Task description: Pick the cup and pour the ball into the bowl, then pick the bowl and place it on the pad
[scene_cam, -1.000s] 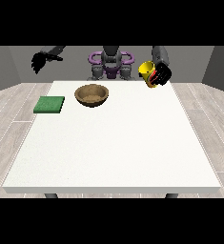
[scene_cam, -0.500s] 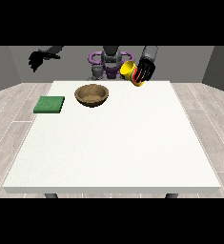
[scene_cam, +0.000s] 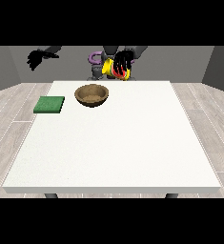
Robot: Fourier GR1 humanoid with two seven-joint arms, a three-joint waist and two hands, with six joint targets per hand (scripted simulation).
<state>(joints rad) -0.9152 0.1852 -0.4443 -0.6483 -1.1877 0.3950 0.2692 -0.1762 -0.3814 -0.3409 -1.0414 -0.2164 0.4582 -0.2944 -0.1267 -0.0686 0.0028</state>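
White and bare along its near edge, the surface carries everything toward the far side, so I work my way back from there. At the far left edge lies the green pad, flat and thin; I judge it soft enough that a bowl set on it should sit without sliding. Just right of it, near the far edge and left of centre, stands the wooden bowl, upright, open and apart from the pad. It looks stiff and fairly light, with a thick rim; when its turn comes I would take it by the rim or wall on the side away from the pad.

Beyond the bowl, above the far edge, the hand at the view's right holds the yellow cup, its fingers curled round the cup's wall. The cup hangs tilted, up and to the right of the bowl, not yet over it. I cannot see the ball. I judge the cup rigid, light and smooth, so a hold around the mid-wall suits the pour, and a small ball will roll out fast once tipped.

Farthest left, the hand at the view's left hangs off the surface with fingers loosely spread, holding nothing.
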